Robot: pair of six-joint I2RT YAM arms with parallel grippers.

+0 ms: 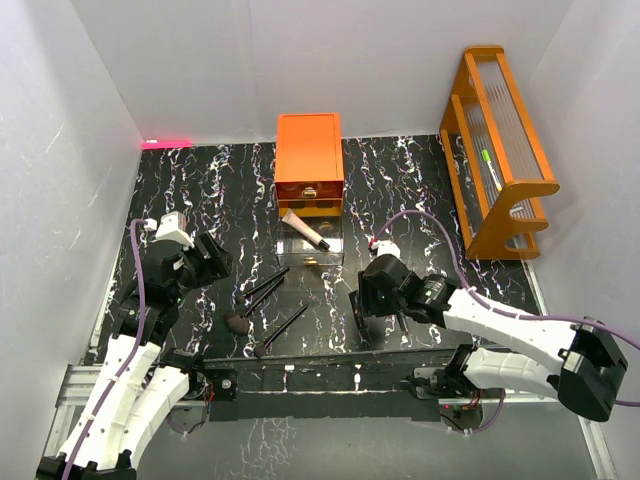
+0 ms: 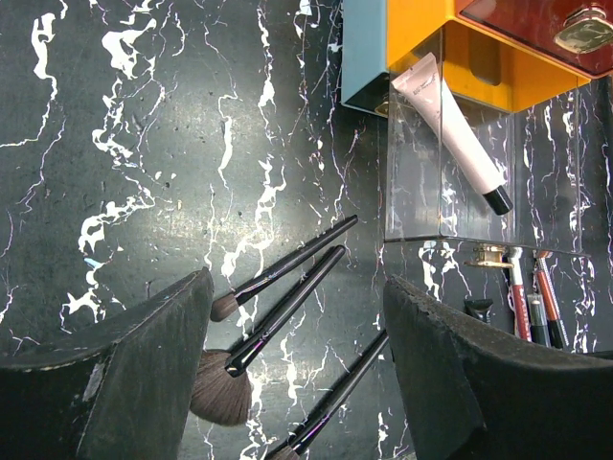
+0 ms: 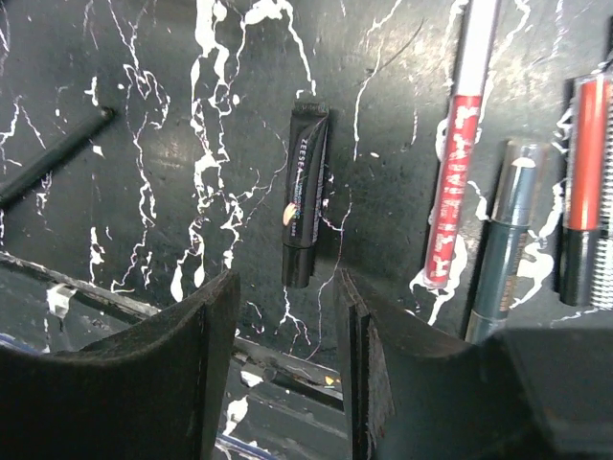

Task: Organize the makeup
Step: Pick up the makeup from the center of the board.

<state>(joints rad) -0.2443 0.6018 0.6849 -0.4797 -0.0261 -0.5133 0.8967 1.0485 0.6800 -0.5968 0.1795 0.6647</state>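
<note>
Three long black brushes (image 2: 287, 278) with brown heads lie side by side on the black marble table, seen between the wide-apart fingers of my open left gripper (image 2: 299, 284); it hovers above them, holding nothing. From above, the brushes (image 1: 264, 298) lie right of the left gripper (image 1: 213, 262). A pink tube (image 2: 455, 134) rests in a clear drawer (image 2: 412, 206). My right gripper (image 3: 284, 292) is open, and a small dark tube (image 3: 306, 192) lies flat just beyond its fingertips. From above, the right gripper (image 1: 362, 310) is low near the table's front edge.
The orange drawer chest (image 1: 309, 160) stands at the back centre, with the clear drawer (image 1: 312, 242) pulled out in front of it. An orange wooden rack (image 1: 500, 150) stands at the back right. A red pencil (image 3: 458, 192), a teal pencil (image 3: 508, 230) and a lipstick (image 3: 579, 192) lie right of the dark tube.
</note>
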